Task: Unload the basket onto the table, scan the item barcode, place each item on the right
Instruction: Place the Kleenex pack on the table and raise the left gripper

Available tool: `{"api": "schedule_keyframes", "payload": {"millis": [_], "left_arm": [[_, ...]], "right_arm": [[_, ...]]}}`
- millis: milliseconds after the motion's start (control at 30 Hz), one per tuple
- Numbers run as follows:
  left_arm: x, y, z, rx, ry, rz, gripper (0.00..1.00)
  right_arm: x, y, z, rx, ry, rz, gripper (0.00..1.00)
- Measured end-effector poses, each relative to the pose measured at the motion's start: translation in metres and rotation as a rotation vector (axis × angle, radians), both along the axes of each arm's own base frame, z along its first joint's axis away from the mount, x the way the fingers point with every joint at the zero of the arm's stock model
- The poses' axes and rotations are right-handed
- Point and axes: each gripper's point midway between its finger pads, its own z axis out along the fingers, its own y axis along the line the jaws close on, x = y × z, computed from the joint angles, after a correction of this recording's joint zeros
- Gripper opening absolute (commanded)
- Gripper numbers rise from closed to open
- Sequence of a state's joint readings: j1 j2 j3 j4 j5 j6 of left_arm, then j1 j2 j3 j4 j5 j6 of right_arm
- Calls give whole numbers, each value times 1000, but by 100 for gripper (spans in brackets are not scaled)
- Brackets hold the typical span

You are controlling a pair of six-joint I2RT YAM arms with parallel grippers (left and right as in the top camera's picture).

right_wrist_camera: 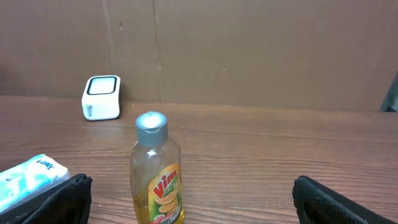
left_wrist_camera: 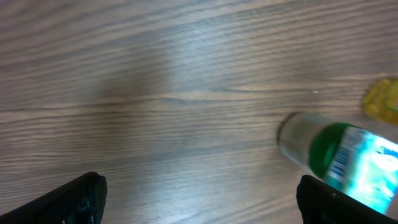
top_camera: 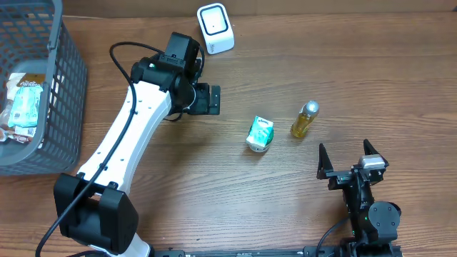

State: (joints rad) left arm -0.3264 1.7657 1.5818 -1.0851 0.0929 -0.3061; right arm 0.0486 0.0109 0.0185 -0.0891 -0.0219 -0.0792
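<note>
Left gripper (top_camera: pixel 214 100), jaws wide and empty, stands nearer the green pack (top_camera: pixel 260 133) lying to its right than the equally spread right gripper (top_camera: pixel 350 158).

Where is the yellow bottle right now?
In the overhead view, the yellow bottle stands right of centre, with the green-and-white packet just to its left and the open right claw a little way in front of it.

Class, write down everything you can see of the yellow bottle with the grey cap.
The bottle looks like clear plastic filled with yellow liquid, with a grey cap and a Vim label showing lemons. It stands upright and closed on the wooden table, beside but apart from the green-and-white pack. Only the table touches it.
</note>
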Motion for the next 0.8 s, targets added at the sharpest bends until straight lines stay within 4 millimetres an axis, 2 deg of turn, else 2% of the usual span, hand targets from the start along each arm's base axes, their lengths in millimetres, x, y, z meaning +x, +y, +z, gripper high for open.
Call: {"api": "schedule_keyframes", "payload": {"millis": [800], "left_arm": [[6,17,-1,97,-32,28,99]], "right_arm": [[0,0,0,0,0,0,100]]}}
